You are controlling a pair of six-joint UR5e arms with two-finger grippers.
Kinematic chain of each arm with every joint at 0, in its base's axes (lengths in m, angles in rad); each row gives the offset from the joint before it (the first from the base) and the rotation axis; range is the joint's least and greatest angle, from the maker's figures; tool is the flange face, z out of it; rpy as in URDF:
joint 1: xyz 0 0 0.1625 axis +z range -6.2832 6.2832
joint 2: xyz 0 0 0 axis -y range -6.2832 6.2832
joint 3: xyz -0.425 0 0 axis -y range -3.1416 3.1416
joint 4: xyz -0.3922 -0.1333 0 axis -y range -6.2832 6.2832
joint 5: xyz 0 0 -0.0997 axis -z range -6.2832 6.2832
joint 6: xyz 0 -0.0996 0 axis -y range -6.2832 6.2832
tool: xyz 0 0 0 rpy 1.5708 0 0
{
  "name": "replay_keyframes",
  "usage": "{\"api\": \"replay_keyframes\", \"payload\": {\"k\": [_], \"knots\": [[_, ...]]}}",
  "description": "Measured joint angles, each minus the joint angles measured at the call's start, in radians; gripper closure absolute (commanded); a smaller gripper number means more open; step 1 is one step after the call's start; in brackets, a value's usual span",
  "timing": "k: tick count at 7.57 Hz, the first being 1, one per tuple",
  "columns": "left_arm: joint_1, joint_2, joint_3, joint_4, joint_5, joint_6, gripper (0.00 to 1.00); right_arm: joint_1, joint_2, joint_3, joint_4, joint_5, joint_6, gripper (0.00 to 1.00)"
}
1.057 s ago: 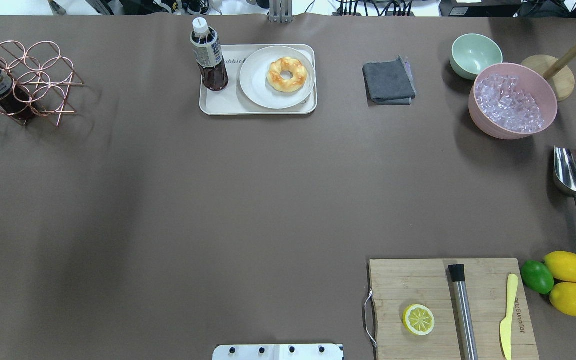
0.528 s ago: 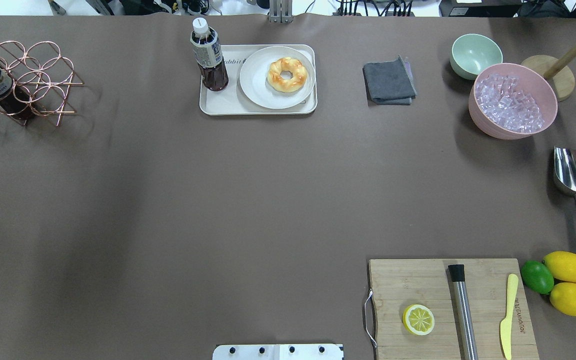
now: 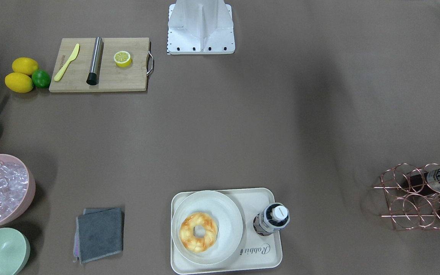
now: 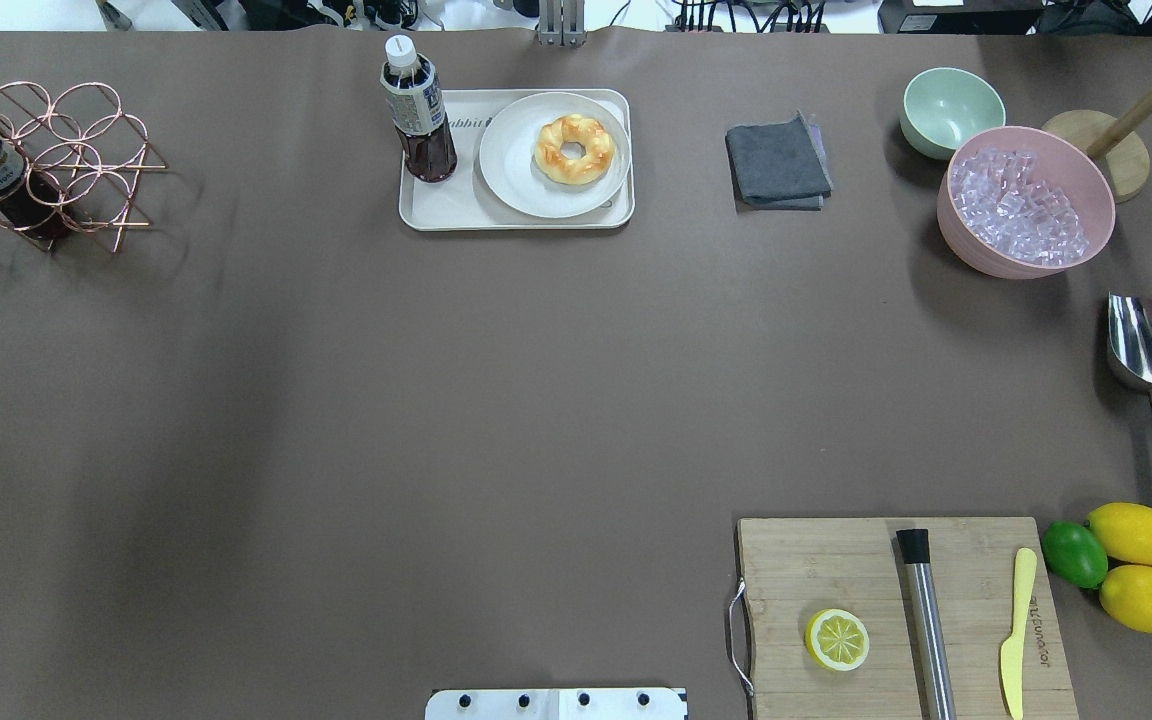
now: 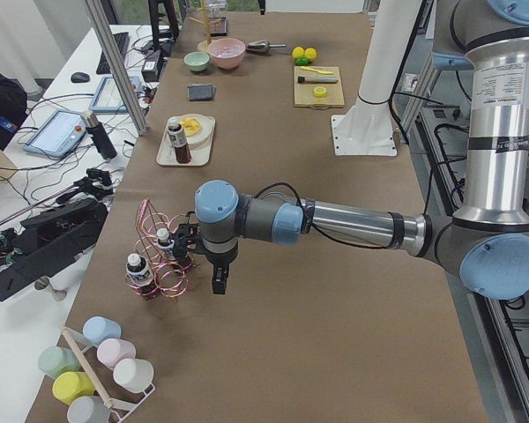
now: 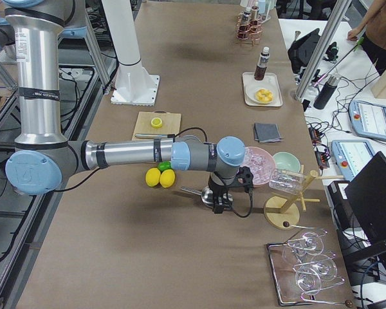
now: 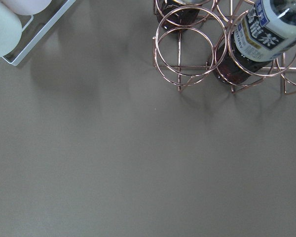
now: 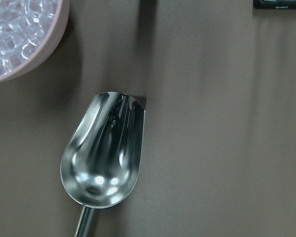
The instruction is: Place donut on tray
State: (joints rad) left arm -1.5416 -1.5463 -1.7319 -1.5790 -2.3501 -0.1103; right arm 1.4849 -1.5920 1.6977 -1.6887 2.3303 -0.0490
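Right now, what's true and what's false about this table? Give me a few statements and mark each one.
The donut lies on a round plate. True.
The plate sits on the tray. True.
The bottle on the tray lies on its side. False: it stands upright beside the plate.
The pink bowl is empty. False: it holds ice cubes.
A halved lemon sits on the cutting board. True.

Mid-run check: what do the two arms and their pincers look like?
Both the left arm and right arm are silver tubes with grey joints and light-blue round caps. A black cable loops near each wrist. The left pincer and right pincer are black. The left arm's upright tube carries a white printed label.
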Motion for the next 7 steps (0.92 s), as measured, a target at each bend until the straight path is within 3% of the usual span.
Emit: {"api": "replay_keyframes", "payload": {"k": [7], "knots": [[0.000,0.000,-0.002,0.000,-0.003,0.000,0.01,0.037,-0.037,0.010,-0.001,0.010,0.005,0.00]]}}
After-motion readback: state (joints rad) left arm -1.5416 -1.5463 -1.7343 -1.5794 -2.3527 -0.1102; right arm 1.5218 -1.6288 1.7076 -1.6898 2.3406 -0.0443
